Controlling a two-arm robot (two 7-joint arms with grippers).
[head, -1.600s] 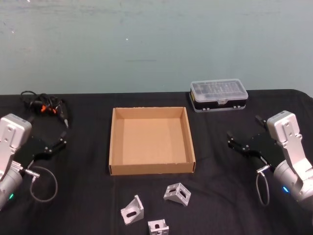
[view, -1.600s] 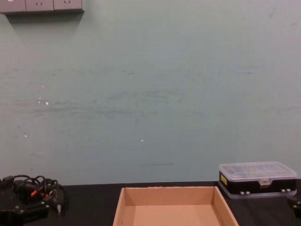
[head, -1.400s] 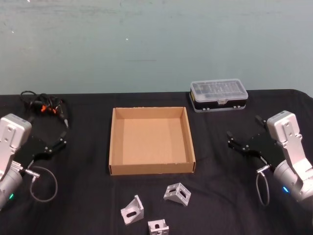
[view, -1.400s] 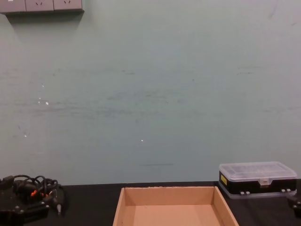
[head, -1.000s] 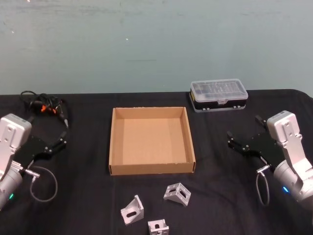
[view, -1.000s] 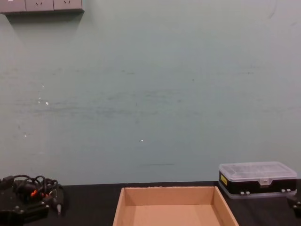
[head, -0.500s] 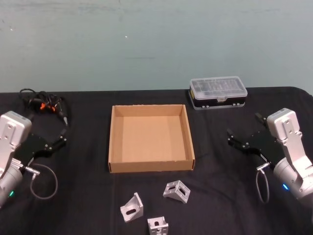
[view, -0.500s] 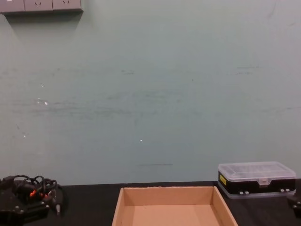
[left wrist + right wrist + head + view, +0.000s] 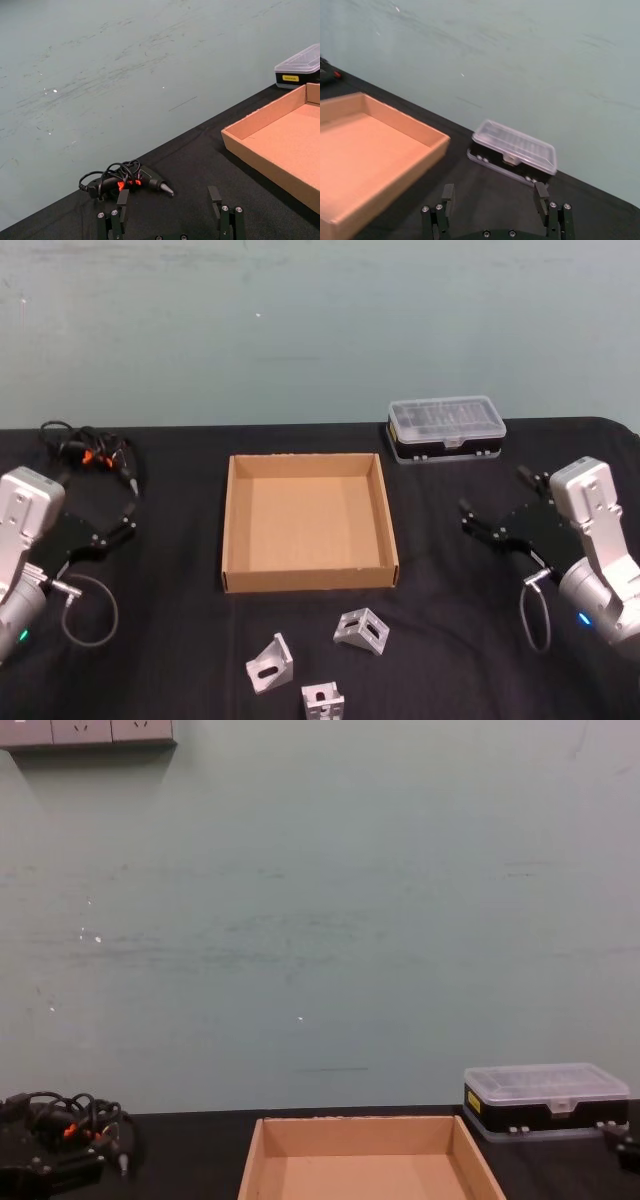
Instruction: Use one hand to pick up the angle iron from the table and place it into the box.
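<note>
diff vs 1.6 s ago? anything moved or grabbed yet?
Right gripper has lifted slightly and edged forward; it is open and holds nothing. Left gripper stayed parked on the left, open. The three angle irons stayed on the table in front of the box. The box and the clear-lidded case have not moved.

The tan cardboard box (image 9: 310, 583) sits empty (low walls, no lid) mid-way across the black desk (image 9: 180, 640). Before it lie three silver pieces, apart: the left angle iron (image 9: 270, 664), the right angle iron (image 9: 362, 629) nearest the box, the near angle iron (image 9: 322, 702)
</note>
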